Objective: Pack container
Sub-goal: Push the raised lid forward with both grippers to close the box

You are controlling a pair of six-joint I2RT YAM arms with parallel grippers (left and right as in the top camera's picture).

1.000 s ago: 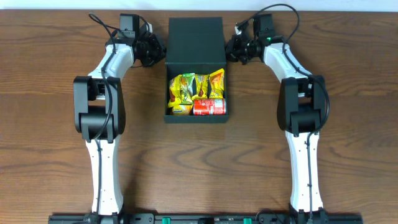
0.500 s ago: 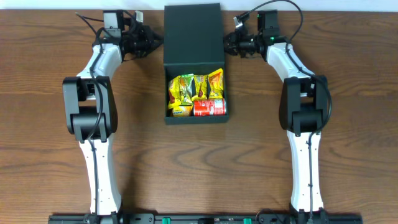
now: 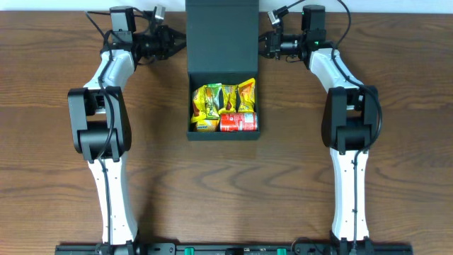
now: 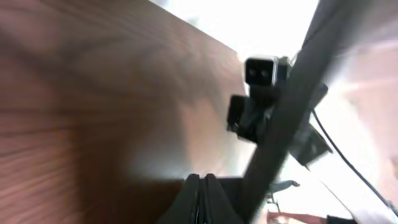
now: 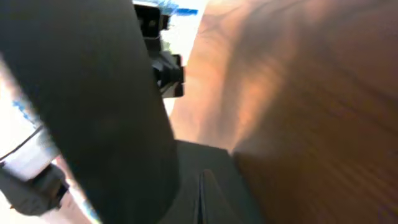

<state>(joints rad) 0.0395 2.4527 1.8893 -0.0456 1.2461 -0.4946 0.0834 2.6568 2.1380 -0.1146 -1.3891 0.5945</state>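
The black container [image 3: 222, 134] stands at the table's far middle, with its flap lid [image 3: 221, 35] raised behind it. Inside lie yellow snack packets [image 3: 216, 99] and a red can [image 3: 238, 122]. My left gripper [image 3: 181, 44] is at the lid's left edge and my right gripper [image 3: 262, 44] is at its right edge. In the left wrist view the fingers [image 4: 200, 186] are pressed together beside the dark lid [image 4: 292, 106]. In the right wrist view the fingers [image 5: 202, 186] are also together, next to the lid [image 5: 93, 93]. Neither view shows anything held between the fingers.
The brown wooden table [image 3: 226, 191] runs under both arms. Its far edge lies just behind the lid and the grippers. Cables loop off both wrists near the back edge.
Both grippers have moved toward the table's far edge. The lid has swung up with them and reaches further back in the overhead view. The box and its contents have not moved.
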